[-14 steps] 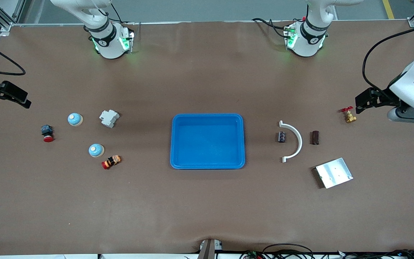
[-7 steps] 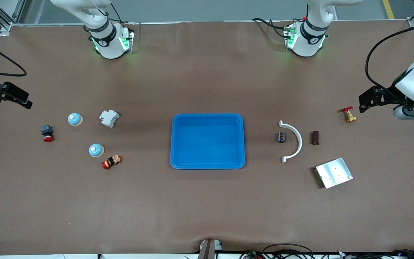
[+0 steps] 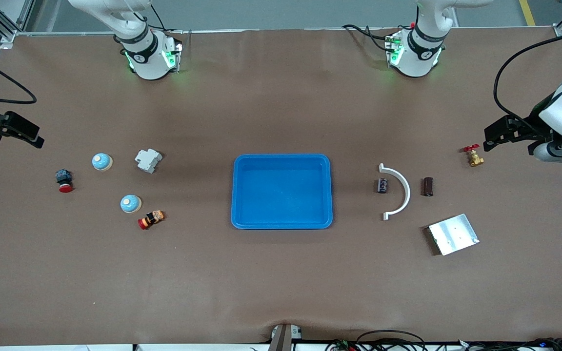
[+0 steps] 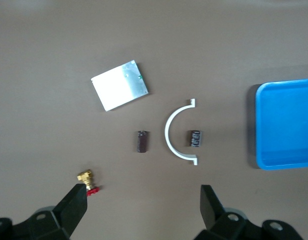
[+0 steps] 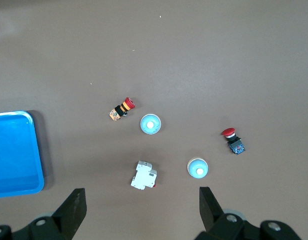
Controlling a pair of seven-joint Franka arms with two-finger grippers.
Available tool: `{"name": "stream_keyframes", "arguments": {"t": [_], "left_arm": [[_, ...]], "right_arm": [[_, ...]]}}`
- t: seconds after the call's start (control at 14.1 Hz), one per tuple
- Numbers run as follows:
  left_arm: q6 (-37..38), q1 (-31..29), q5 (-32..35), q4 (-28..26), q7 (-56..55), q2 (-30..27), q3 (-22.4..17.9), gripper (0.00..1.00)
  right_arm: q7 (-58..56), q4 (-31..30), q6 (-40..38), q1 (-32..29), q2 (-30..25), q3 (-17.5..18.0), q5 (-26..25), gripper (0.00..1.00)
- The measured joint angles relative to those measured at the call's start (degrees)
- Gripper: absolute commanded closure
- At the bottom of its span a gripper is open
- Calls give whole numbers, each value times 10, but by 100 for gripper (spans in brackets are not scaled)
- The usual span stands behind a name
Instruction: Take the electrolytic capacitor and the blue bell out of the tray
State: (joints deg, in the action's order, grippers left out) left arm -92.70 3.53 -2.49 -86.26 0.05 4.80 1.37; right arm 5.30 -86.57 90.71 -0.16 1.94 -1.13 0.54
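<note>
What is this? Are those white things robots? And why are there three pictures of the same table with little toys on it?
Yes, those are two robot arms bolted to a brown table. Each ends in a gripper, a hand with two fingers. One picture looks down from a high camera; the other two come from small cameras on the arms' wrists.

The left gripper hangs open near a small brass tap. The right gripper hangs open at the right arm's end of the table. Neither holds anything.

In the middle lies an empty blue tray. Toward the right arm's end are two round blue bells, a white switch block and two red push buttons. Toward the left arm's end are two dark little cylinders, the capacitors, a white curved piece and a metal plate.
</note>
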Motion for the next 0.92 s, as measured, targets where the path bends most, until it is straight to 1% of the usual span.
{"name": "stream_keyframes", "arguments": {"t": [0.92], "left_arm": [[-1, -3, -2, 6, 15, -2, 3, 0]], "right_arm": [[0, 0, 0, -2, 0, -1, 0, 0]]}}
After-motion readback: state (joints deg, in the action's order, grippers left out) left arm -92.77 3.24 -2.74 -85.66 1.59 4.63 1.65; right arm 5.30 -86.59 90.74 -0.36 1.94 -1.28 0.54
